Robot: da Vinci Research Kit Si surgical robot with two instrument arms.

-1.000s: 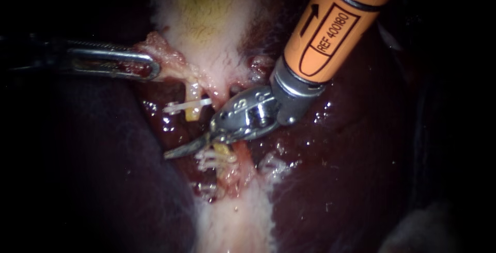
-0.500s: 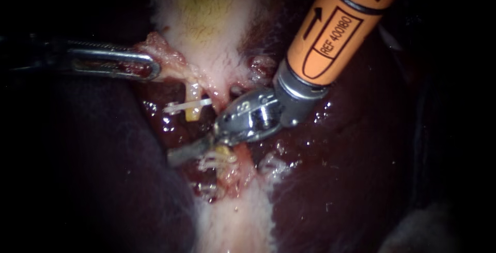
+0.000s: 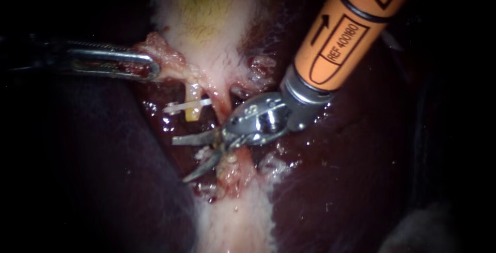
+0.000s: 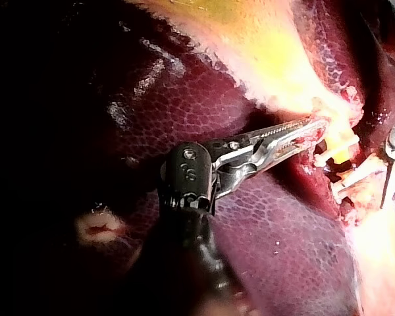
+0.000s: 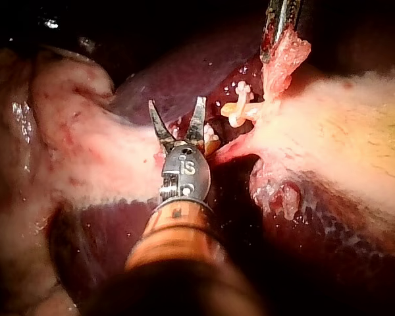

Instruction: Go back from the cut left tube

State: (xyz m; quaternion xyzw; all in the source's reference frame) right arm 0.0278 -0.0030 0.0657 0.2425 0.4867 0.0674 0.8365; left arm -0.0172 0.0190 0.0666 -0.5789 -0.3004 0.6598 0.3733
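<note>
The orange-shafted right instrument [image 3: 181, 159] [image 5: 176, 102] has its two slim, pointed metal jaws spread in a wide V. Nothing is gripped between them. In the endoscope view the upper jaw lies over the wet, dark red liver [image 3: 330, 180], and the lower jaw passes just beside the lower stump [image 3: 227, 162], a pale, ragged nub with small white clips on it.

The cut left tube [image 3: 192, 109] [image 4: 342, 155] [image 5: 234, 108] shows as a short yellowish stub hanging from the neck of the pale, yellow-tinged gallbladder [image 3: 206, 15]. A thin white clip [image 3: 182, 107] crosses it. The stub sits apart from the spread jaws, above the upper one in the endoscope view, and a gap separates it from the lower stump.

The slender silver left instrument [image 3: 152, 68] [image 4: 319, 125] [image 5: 266, 56] has its long toothed jaws pressed together on a ragged pink flap of tissue [image 3: 165, 51] [image 5: 286, 56] at the edge of the gallbladder's neck, just beside the clipped stub. Both jaws clamp the flap from two sides.
</note>
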